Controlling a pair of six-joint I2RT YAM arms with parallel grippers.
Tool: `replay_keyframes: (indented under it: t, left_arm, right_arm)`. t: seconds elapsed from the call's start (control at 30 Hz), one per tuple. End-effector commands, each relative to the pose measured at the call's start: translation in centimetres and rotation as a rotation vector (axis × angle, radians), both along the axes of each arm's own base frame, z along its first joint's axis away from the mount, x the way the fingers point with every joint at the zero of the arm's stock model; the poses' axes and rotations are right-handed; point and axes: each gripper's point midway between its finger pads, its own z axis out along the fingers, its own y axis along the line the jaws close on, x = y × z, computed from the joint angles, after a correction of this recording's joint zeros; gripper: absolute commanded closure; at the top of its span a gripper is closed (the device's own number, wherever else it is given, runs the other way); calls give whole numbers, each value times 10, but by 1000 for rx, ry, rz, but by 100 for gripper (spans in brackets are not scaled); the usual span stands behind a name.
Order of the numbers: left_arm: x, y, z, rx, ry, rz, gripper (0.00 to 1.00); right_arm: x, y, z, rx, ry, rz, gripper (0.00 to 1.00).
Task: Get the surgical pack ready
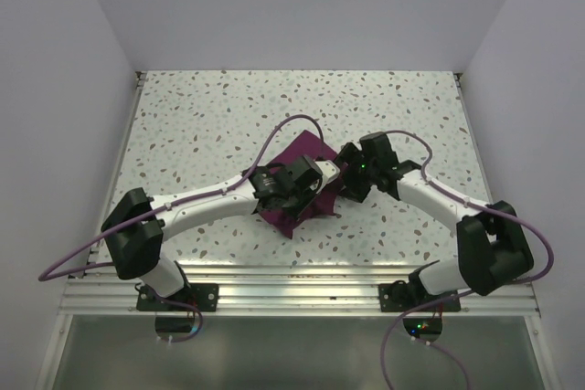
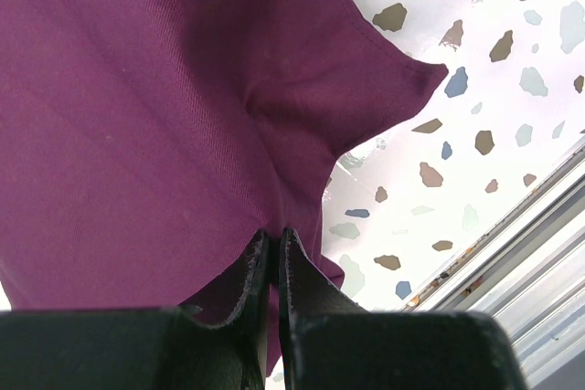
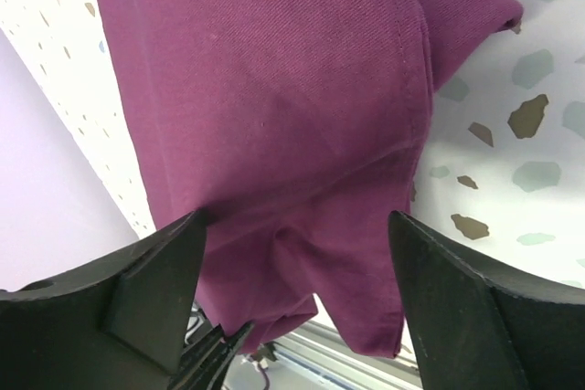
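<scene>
Left gripper clamped tight on an edge of the purple drape; cloth spreads ahead of it. Right gripper jaws wide apart, gripping nothing; drape lies between and beyond its fingers, on the speckled table.

The drape is a deep purple-maroon woven cloth, folded into a small, rumpled bundle about the middle of the table, a little closer to the near edge than to the far one. One pointed corner faces the far edge, another the near edge. Its layers overlap, with a stitched hem showing along one fold. The cloth puckers where the left gripper pinches its edge.
</scene>
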Motion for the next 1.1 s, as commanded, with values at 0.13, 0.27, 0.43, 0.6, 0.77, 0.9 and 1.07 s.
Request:
replay_keyframes:
  t: [0.13,0.27,0.43,0.6,0.77,0.9,1.07]
  left_arm:
    - [-2,-19,23,-90,-20,-52,100]
    - [-2,-20,22,-90,-19,-58,100]
    - [-2,-21,24,-94,-23,-67,100]
    - [-2,-23,23,-94,-20,-74,100]
    - [-1,-24,24,-93,-22,-80,100]
    - [-3,-22,21,-87,-18,-82,100]
    - [-6,-14,16,-73,-17,-79,100]
  right_arm:
    - [22,20,22,89,-65,0,16]
    - [28,25,29,102,-95,-18,18]
    - [31,19,24,75,-84,-60,20]
    - [37,20,12,52,-84,-96,24]
    - [41,25,7,26,-94,-122,27]
    - [47,25,12,25,-122,-135,35]
    - [50,29,16,44,-130,-125,61]
